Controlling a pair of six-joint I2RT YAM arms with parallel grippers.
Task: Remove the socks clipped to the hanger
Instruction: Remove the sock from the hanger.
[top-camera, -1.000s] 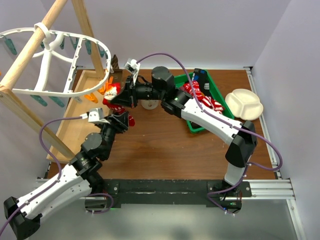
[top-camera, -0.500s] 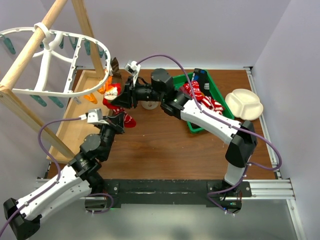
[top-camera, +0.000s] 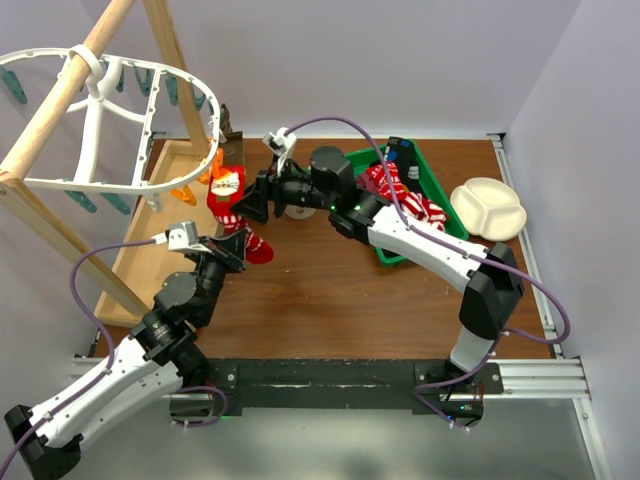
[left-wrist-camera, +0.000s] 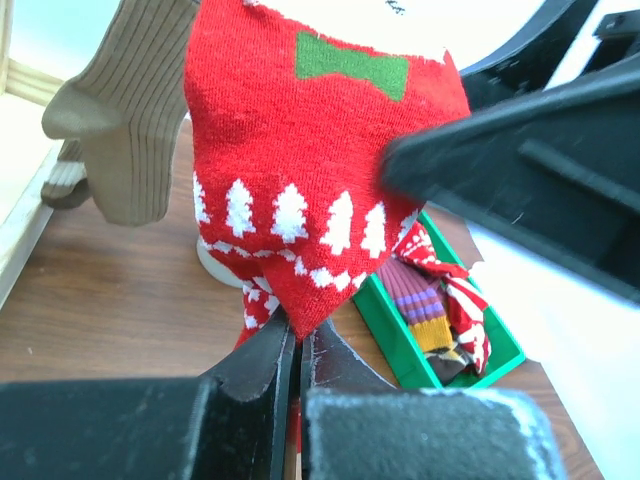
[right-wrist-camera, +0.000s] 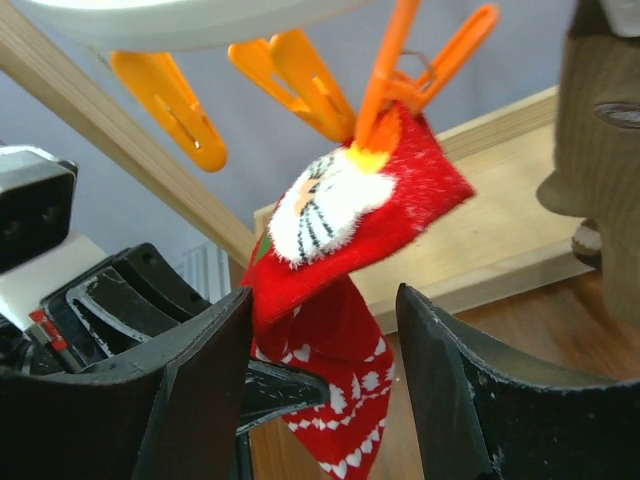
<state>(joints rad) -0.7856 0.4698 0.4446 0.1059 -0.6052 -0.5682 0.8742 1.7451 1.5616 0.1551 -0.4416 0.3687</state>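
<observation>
- Left claw (left-wrist-camera: 298, 335): clenched on the ankle of the red sock (left-wrist-camera: 300, 190).
- Right claw (right-wrist-camera: 322, 300): released, jaws apart, facing that sock below its orange clip (right-wrist-camera: 385, 95).
- Red sock is clipped to the hanger (top-camera: 100, 125); a tan sock (left-wrist-camera: 135, 120) hangs beside it.
- Removed socks (top-camera: 405, 200) lie in the green bin (top-camera: 395, 257); at least 2 are left.
- No legible writing or brand.

The left arm (top-camera: 130, 362) and the right arm (top-camera: 425, 248) are wearing glossy white shells dotted with small dark screws, with rounded black housings sitting at the joints. A purple cable (top-camera: 78, 285) is looping along each arm (thin and glossy). Small white camera boxes (top-camera: 182, 236) are riding behind the left gripper (left-wrist-camera: 298, 330) and the right gripper (right-wrist-camera: 322, 295), whose fingers (right-wrist-camera: 180, 390) are showing matte black, faintly scuffed plastic.
</observation>
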